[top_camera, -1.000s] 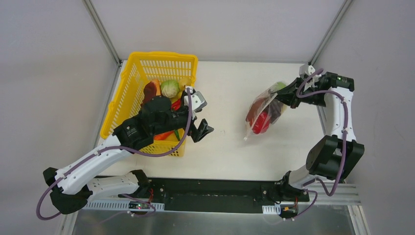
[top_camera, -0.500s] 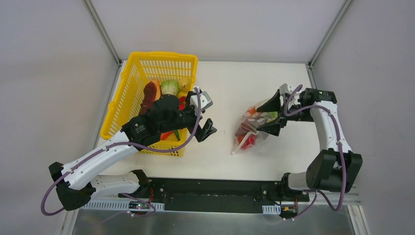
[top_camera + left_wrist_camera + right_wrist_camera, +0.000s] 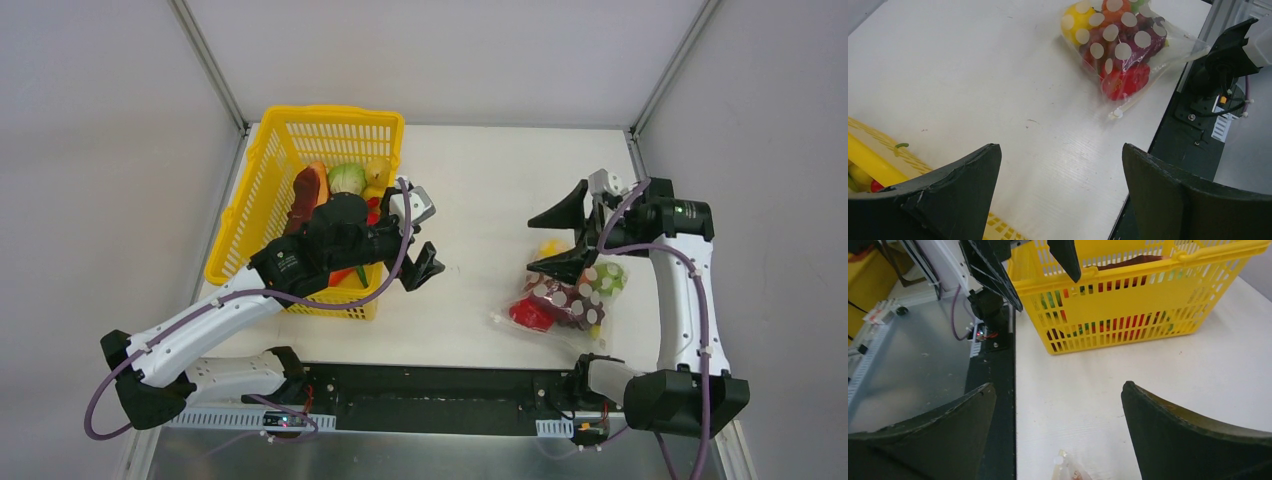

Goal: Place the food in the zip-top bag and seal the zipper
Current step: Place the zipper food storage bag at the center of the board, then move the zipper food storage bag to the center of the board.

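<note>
The zip-top bag (image 3: 565,298), clear with white dots, lies flat on the table at the right, holding red, yellow, green and purple food (image 3: 1120,82). The zipper (image 3: 1148,90) is the thin strip along the bag's near edge; whether it is pressed shut I cannot tell. My right gripper (image 3: 558,240) hangs open high above the bag's far end, holding nothing; one bag corner (image 3: 1068,469) shows below its jaws. My left gripper (image 3: 432,240) stands open and empty beside the basket, pointing at the bag (image 3: 1118,45). More food (image 3: 345,180) lies in the basket.
The yellow lattice basket (image 3: 330,115) stands at the far left, under my left arm, and fills the far side of the right wrist view (image 3: 1128,305). The table's near edge meets a black rail (image 3: 450,385) with both arm bases.
My right gripper carried the hanging bag from the far right toward the near side, opened and let go. The bag now lies on the table. My left arm shifted slightly right, then stayed still.
</note>
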